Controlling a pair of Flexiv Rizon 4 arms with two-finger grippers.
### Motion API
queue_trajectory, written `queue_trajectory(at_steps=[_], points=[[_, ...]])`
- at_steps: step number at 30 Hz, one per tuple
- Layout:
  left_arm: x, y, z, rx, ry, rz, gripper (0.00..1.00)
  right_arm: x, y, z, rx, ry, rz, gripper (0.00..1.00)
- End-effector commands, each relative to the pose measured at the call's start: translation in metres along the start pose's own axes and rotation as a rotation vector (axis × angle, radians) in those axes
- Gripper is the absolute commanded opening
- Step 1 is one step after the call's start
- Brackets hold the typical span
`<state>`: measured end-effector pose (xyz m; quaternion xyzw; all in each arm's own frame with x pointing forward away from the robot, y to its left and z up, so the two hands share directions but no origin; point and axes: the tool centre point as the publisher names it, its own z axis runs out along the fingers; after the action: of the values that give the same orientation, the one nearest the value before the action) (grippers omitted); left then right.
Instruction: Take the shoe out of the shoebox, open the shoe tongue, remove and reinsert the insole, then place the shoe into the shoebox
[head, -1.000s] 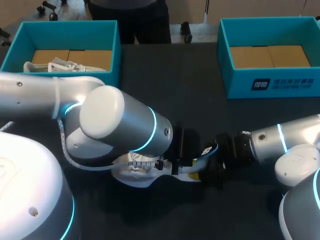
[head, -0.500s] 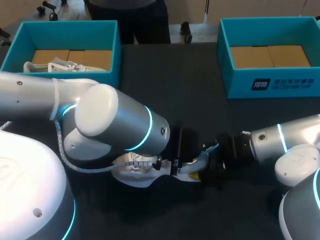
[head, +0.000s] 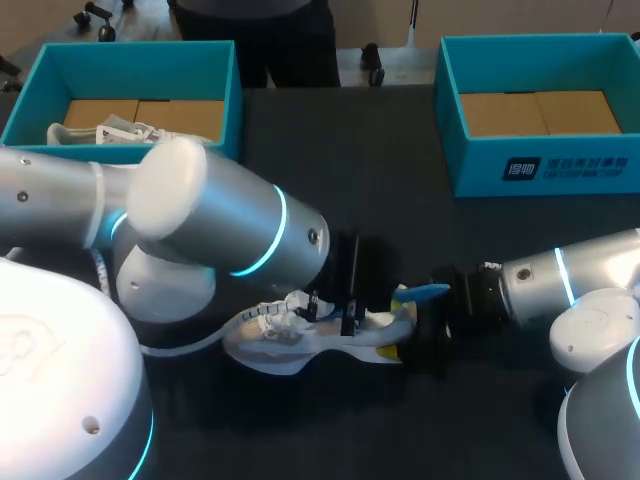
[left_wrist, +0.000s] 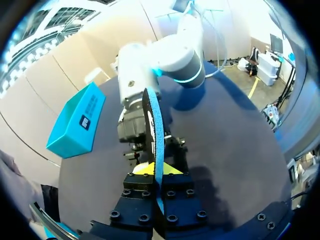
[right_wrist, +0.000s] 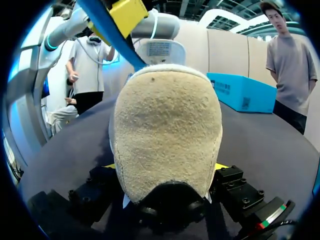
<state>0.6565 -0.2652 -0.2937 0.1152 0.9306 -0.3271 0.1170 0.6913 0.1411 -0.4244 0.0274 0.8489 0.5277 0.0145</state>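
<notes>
The shoe lies on its sole on the dark bench, outside both boxes, with its laced front toward the left arm's side and its heel toward the right arm's side. The right hand is at the shoe's heel, closed on it: the tan heel fills the space between its fingers, and a yellow tip shows against each side of the heel. The left hand hangs just above the heel end of the shoe, its fingers pinched together on the thin blue insole. The insole stands edge-on between them and rises up and away from the shoe's opening. In the right wrist view it slants up from behind the heel collar into a yellow fingertip of the left hand. Whether the insole's lower end sits inside the shoe cannot be told. The left box stands well beyond the shoe's front, at the far edge of the bench, and a second shoe lies inside it. The right box stands well beyond the shoe's heel end, also at the far edge.
</notes>
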Motion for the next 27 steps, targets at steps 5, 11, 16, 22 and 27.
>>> queue_trajectory(at_steps=[5, 11, 16, 22, 27], points=[[-0.013, -0.01, -0.018, 0.052, 0.081, -0.013, 0.0, -0.001, -0.002, 0.003, 0.003, -0.002, 0.0, 0.0], [-0.02, -0.023, -0.031, 0.077, 0.116, -0.019, 0.0, -0.001, -0.002, 0.003, 0.003, -0.002, 0.0, 0.0], [-0.026, -0.034, -0.043, 0.085, 0.134, -0.033, 0.0, -0.001, -0.002, 0.003, 0.003, -0.002, 0.0, 0.0], [-0.034, -0.046, -0.06, 0.113, 0.139, -0.056, 0.0, -0.001, -0.002, 0.003, 0.003, -0.002, 0.0, 0.0], [-0.038, -0.059, -0.078, 0.154, 0.127, -0.05, 0.0, -0.001, -0.002, 0.003, 0.003, -0.002, 0.0, 0.0]])
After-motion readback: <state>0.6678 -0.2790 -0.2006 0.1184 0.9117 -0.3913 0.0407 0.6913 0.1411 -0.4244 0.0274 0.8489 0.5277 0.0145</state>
